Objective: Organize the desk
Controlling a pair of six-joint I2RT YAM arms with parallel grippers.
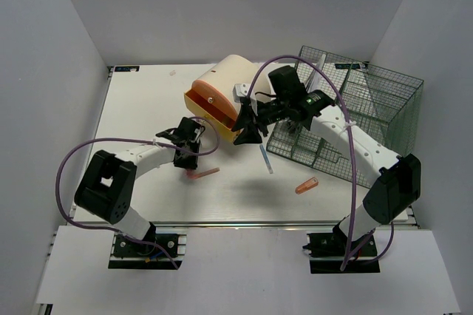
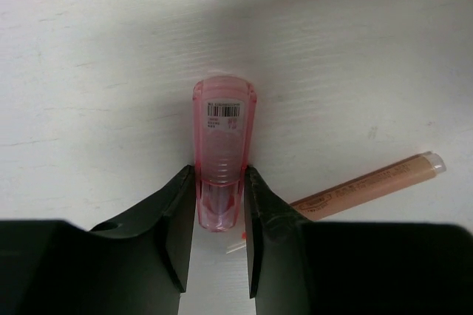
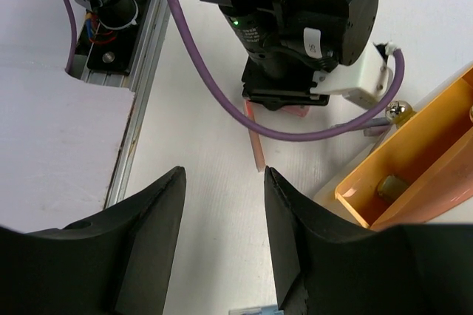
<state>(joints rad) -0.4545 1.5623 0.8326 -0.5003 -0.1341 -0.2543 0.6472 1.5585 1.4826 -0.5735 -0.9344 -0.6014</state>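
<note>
Pinched between the fingers of the left hand [image 2: 220, 174], flat on the white table [image 2: 89, 71]: a pink translucent tube [image 2: 224, 137], barcode label up. Just right of it, slanting far-right, an orange pen [image 2: 369, 185].

3 plain white wall panels [image 1: 236, 4] close in L, back & R; light soft, even.

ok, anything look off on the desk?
Cream container stands with its drawer open; mesh basket sits skewed on the desk. Orange pen, clear pen loose in front. Pink tube is in the left fingers.
</note>
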